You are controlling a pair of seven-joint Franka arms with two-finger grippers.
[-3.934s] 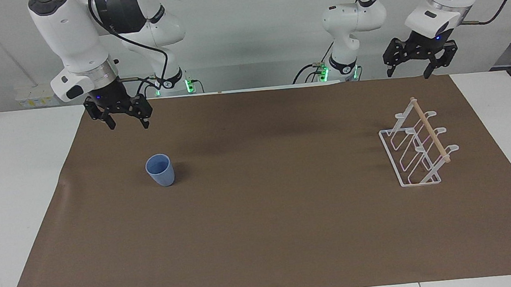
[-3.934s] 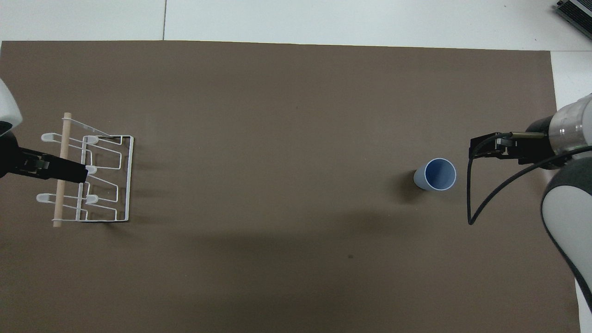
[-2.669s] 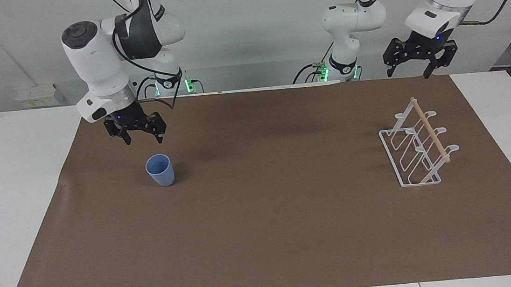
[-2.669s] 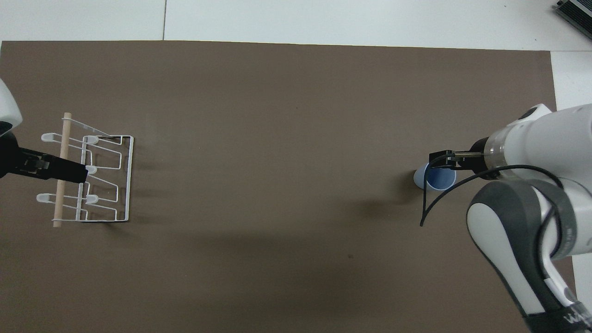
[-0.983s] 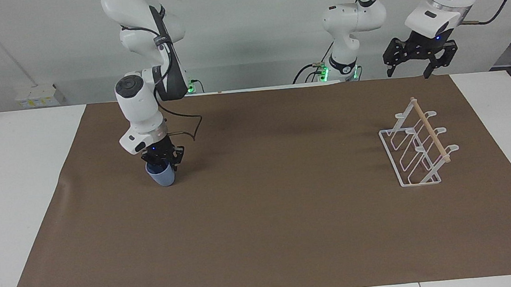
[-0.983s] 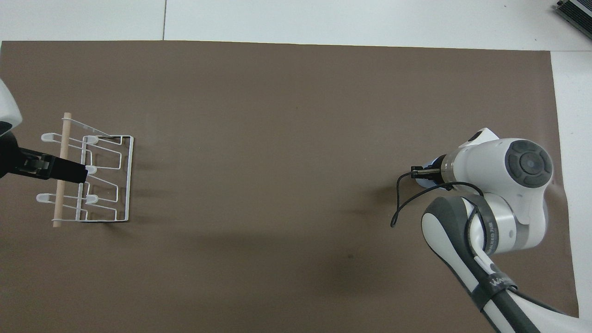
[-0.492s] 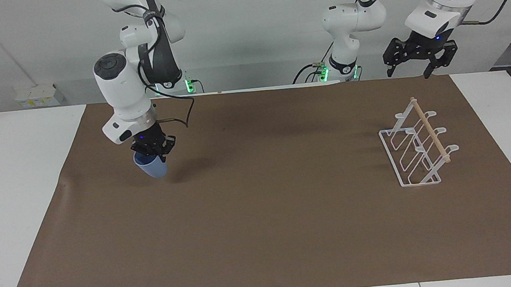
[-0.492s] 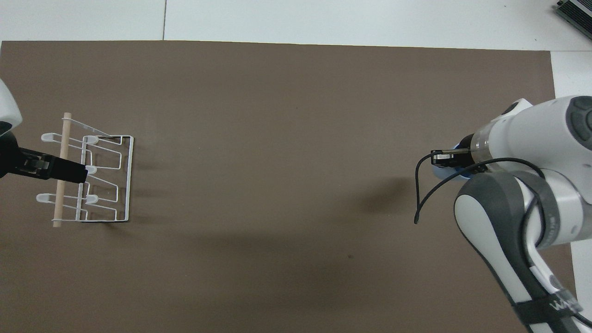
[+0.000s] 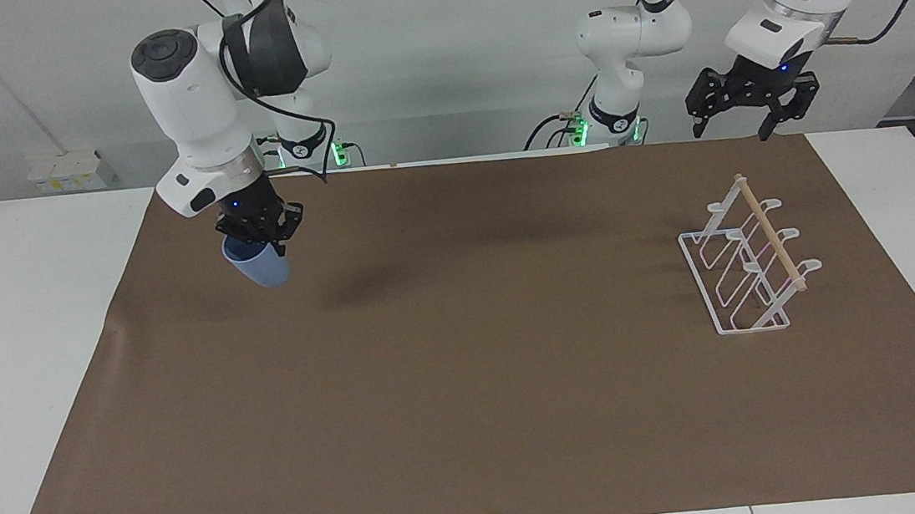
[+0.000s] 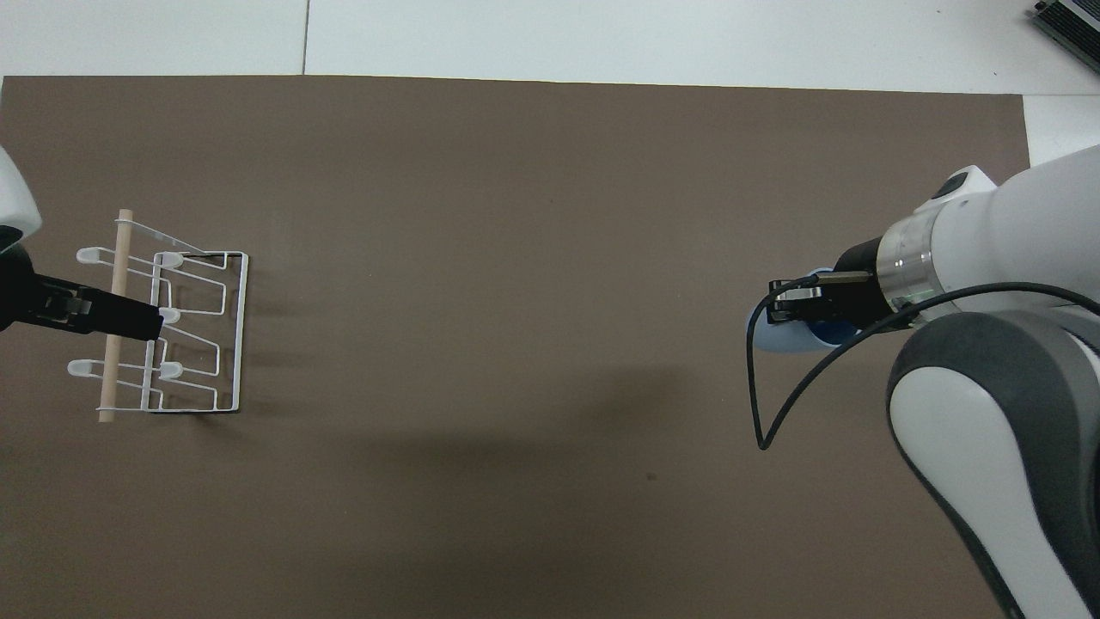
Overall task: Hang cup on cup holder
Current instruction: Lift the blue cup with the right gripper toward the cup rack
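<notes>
**Cup lifted, rack still to reach**

While the cup hangs tilted in the air over the brown mat at the right arm's end of the desk, the first part of the job looks done: it is off the surface, with its shadow on the mat below. The right hand has its fingers pinched on the cup's rim, mouth upward and base slanting down toward the middle of the desk; the overhead view shows the same grip, the cup poking out under the hand.

What remains, as I judge it, is most of the work: carrying the cup across the bare middle of the mat, turning it mouth-down, and slipping it over a prong.

The cup holder stands well apart from the cup, at the left arm's end of the desk, with all its prongs free. The left hand waits, raised over the mat's edge near the holder, fingers spread and holding nothing.

No brand, label or readable writing shows on the cup, the holder or the mat.
</notes>
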